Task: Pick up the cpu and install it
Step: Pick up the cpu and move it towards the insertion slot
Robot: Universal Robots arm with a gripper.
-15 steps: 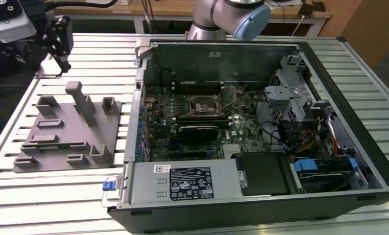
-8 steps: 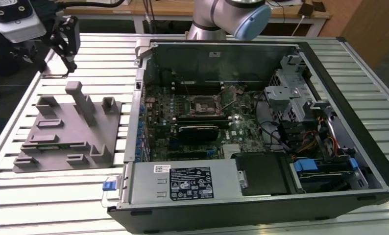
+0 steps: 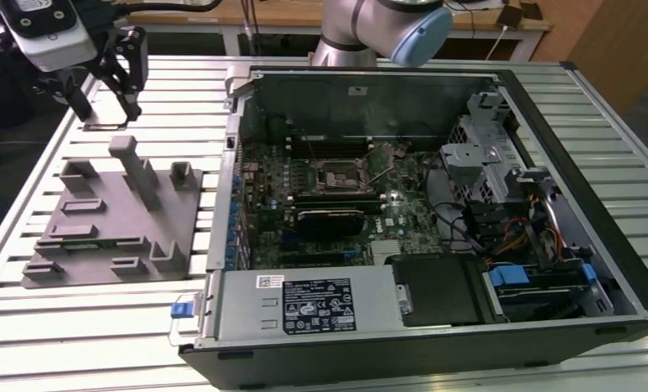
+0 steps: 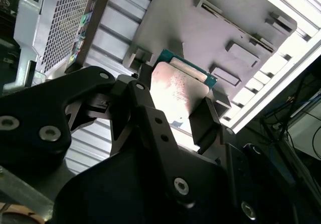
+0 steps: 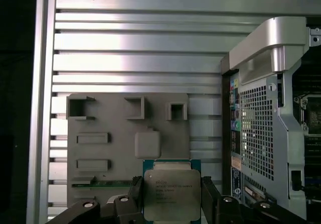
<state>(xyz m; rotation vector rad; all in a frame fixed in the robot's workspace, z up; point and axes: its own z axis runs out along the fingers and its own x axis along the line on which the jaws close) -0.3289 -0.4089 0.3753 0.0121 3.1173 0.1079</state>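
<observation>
So the fingers (image 5: 209,199) are clamped on the cpu (image 5: 172,193) by two opposite edges, metal top up and flat, probably to carry it level. It hangs over the grey tray's (image 5: 100,118) edge on the desk (image 5: 150,48). That's on the exterior view's left of the case (image 3: 411,359), well apart from the socket (image 3: 335,173).
</observation>
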